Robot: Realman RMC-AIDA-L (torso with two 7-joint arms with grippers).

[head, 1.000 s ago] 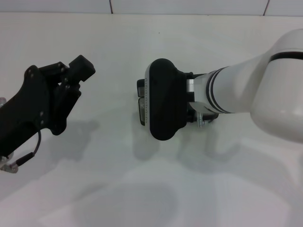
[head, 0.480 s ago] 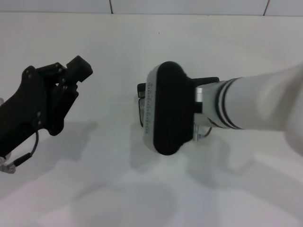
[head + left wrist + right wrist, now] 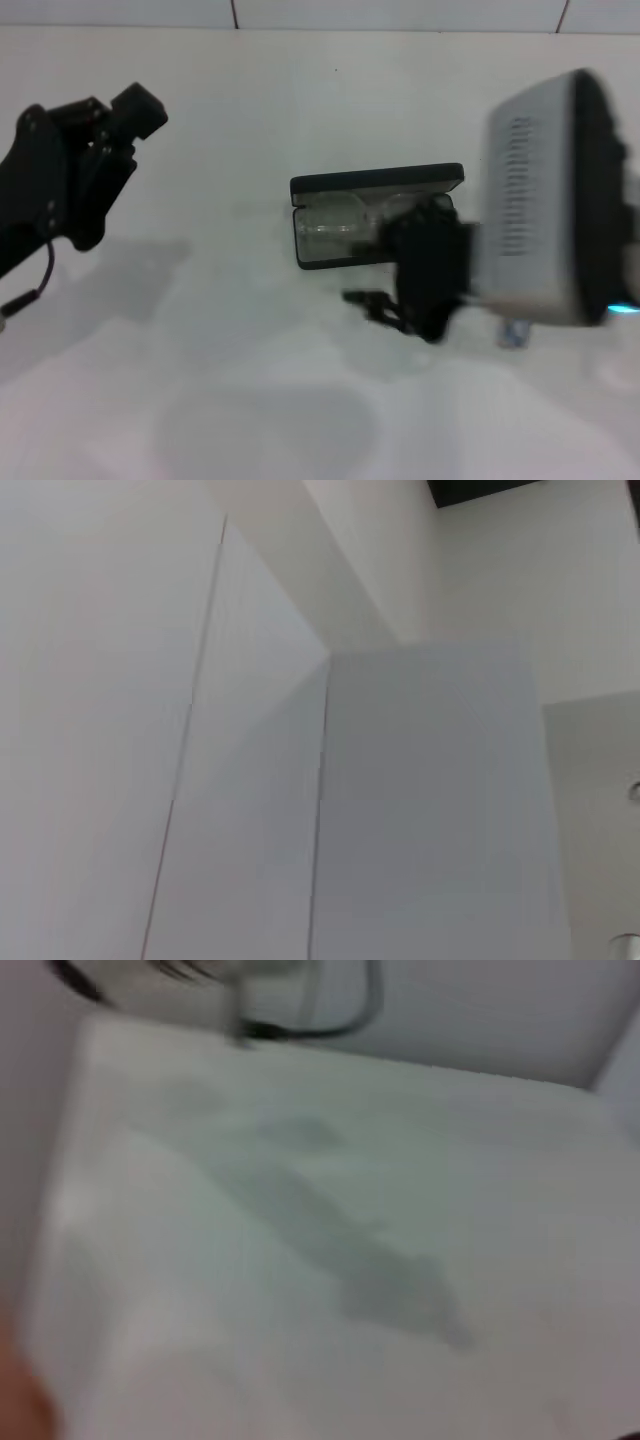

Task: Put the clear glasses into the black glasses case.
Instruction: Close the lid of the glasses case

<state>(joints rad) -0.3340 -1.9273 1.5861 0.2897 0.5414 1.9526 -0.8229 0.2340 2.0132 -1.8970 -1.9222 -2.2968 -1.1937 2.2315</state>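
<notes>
The black glasses case lies open at the middle of the white table, its lid tipped back on the far side. The clear glasses lie inside its tray, lens toward the left end. My right gripper hangs blurred just in front of the case's right end, with the arm's grey wrist block to its right. It holds nothing that I can see. My left gripper is raised at the far left, well apart from the case. Neither wrist view shows the case or the glasses.
The white table extends all round the case, with a tiled wall edge along the back. A thin cable shows in the right wrist view above a blurred white surface. The left wrist view shows only pale wall panels.
My right arm has swung away to the right, uncovering the open case with the glasses in it. The left arm has drifted further left and back.
</notes>
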